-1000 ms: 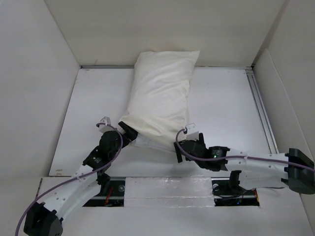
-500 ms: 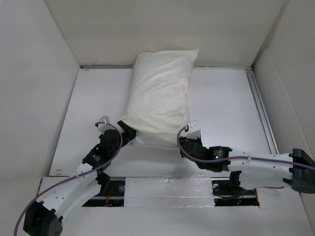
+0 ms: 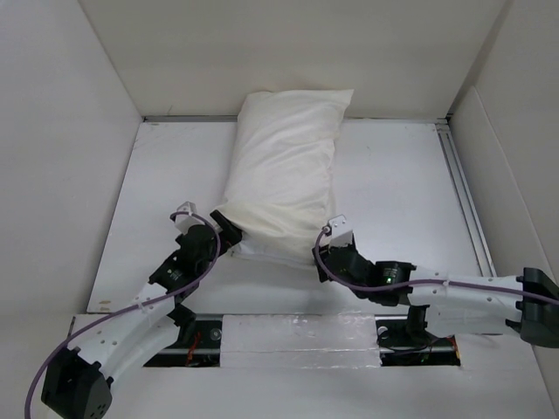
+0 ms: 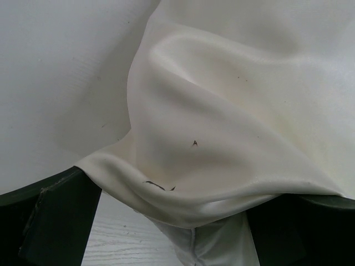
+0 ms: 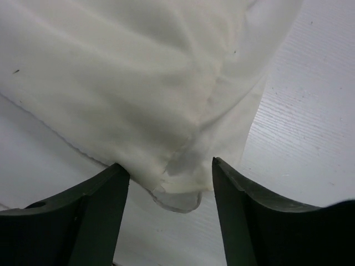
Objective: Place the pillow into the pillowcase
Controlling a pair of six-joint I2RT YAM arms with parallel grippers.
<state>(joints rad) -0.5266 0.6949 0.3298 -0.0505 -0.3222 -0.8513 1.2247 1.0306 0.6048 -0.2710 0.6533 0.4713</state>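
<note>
I see the pillowcase (image 3: 284, 175) covering nearly all the pillow (image 4: 216, 246), lying from the middle of the worktop's (image 3: 393, 192) far edge toward me. Only a whiter strip shows at the near mouth. My left gripper (image 4: 177, 216) is spread wide at the left corner, and my right gripper (image 5: 166, 169) stands apart astride the right hem. I judge only the last tug remains
</note>
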